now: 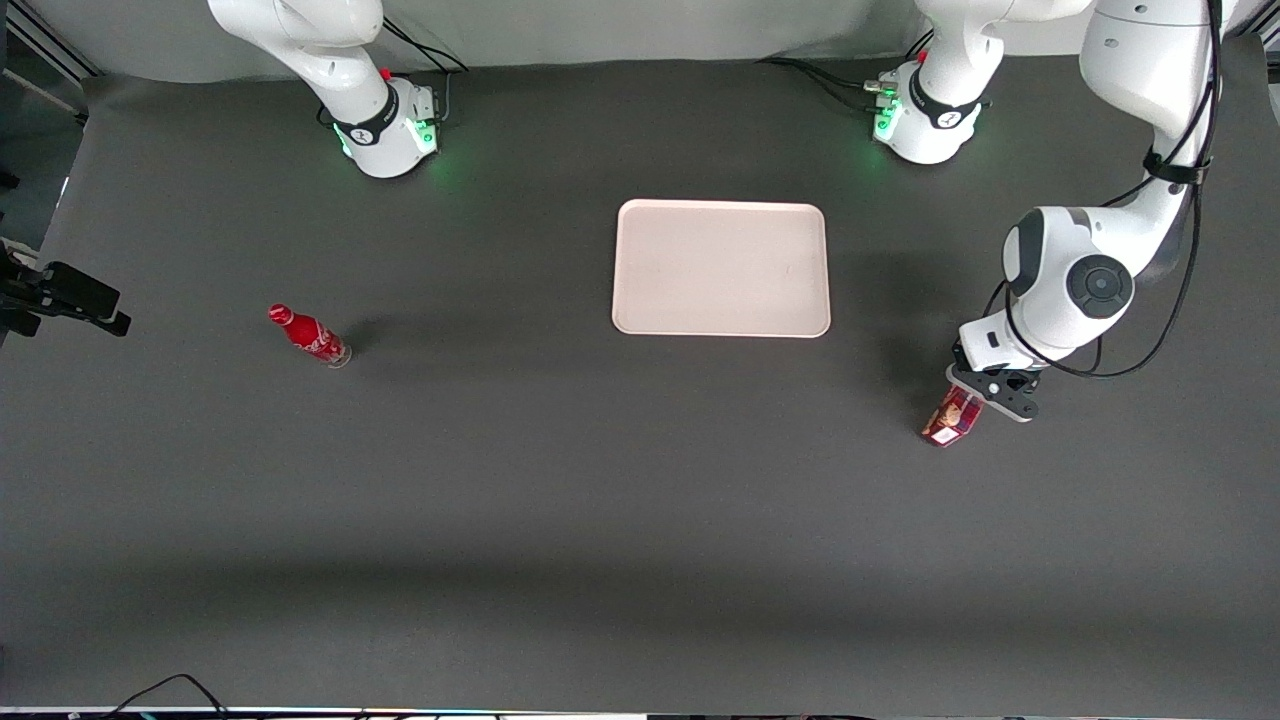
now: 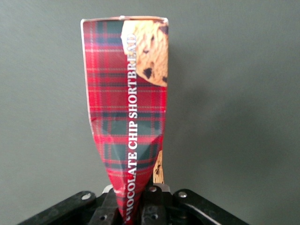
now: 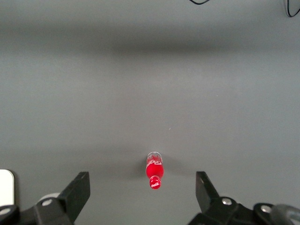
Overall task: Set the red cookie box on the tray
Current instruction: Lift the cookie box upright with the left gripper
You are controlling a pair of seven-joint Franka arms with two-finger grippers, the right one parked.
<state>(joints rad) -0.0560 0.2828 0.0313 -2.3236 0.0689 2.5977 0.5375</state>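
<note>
**Matt counter, glossy carton**

The red cookie box (image 2: 126, 108) is printed cardboard with a slight sheen, crumpled where the black matt end effector (image 2: 136, 206) (toward the working arm's end) pinches it. The tray (image 1: 720, 267) looks smooth plastic; the counter (image 1: 600, 500) dull.

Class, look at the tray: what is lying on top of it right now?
Nothing: the tray shows only its bare surface. The red cookie box is off it, toward the working arm's end, pinched in the end effector. What lies beneath the tray is covered.
</note>
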